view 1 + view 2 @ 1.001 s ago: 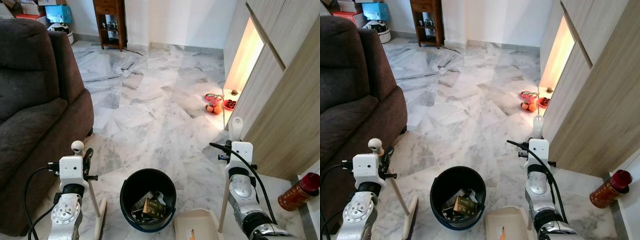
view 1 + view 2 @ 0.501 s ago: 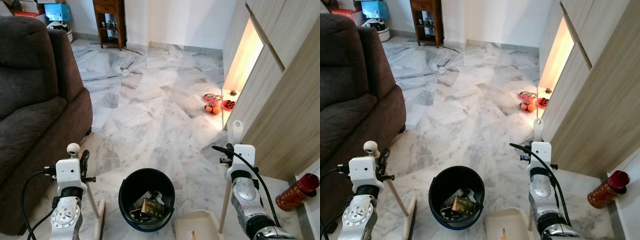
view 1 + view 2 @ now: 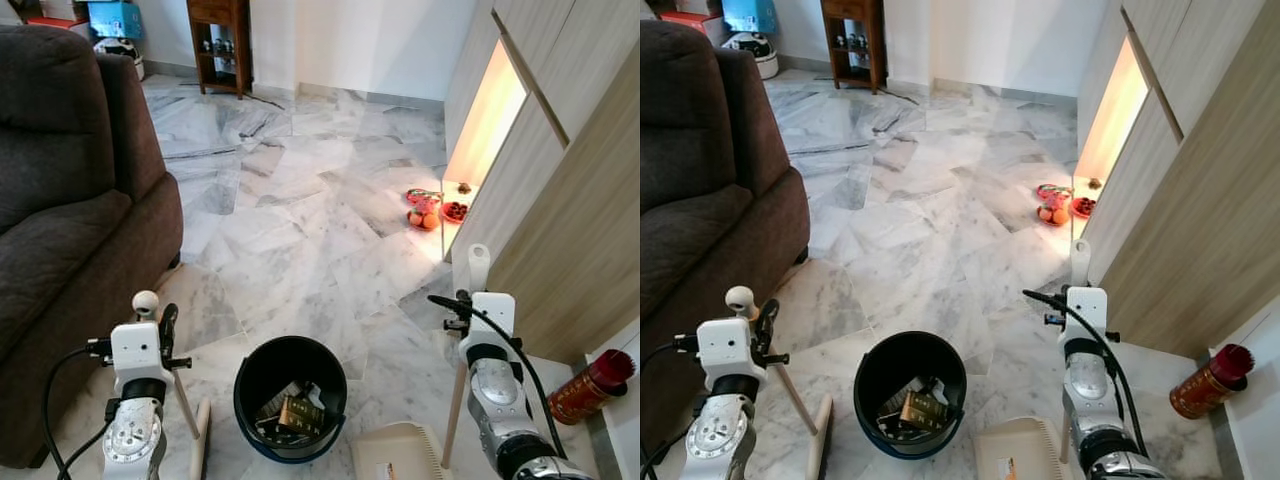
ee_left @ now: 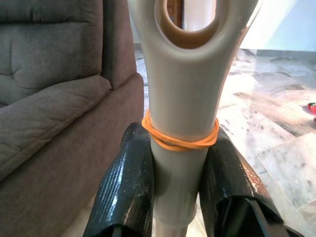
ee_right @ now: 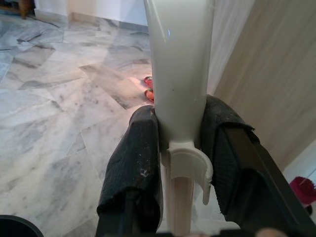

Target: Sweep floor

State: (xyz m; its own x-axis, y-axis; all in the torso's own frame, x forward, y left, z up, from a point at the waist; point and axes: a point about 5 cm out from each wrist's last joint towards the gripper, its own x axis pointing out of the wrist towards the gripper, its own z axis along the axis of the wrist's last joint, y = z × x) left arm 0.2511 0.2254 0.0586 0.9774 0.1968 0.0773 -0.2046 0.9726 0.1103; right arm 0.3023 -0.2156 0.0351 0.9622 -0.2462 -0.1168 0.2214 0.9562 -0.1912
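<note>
My left gripper [image 4: 178,140] is shut on the cream broom handle [image 4: 180,98], just below an orange rubber band. The handle's round top [image 3: 146,301] stands at lower left, and the broom head [image 3: 200,445] rests on the marble floor [image 3: 300,230]. On the other side, my right gripper [image 5: 180,112] is shut on the upright dustpan handle [image 3: 477,264]. Its cream dustpan [image 3: 395,452] lies on the floor at the bottom edge. Between the two stands a black bin [image 3: 243,368] holding rubbish.
A dark brown sofa [image 3: 60,190] fills the left side. Wooden cabinets [image 3: 570,200] run along the right, with a lit niche and plates of fruit [image 3: 427,212] on the floor. A red canister [image 3: 592,385] stands at right. A wooden shelf [image 3: 225,40] is far back.
The whole picture has shifted a little as the camera moved. Both grippers keep their hold on the handles, and the bin stays between them.
</note>
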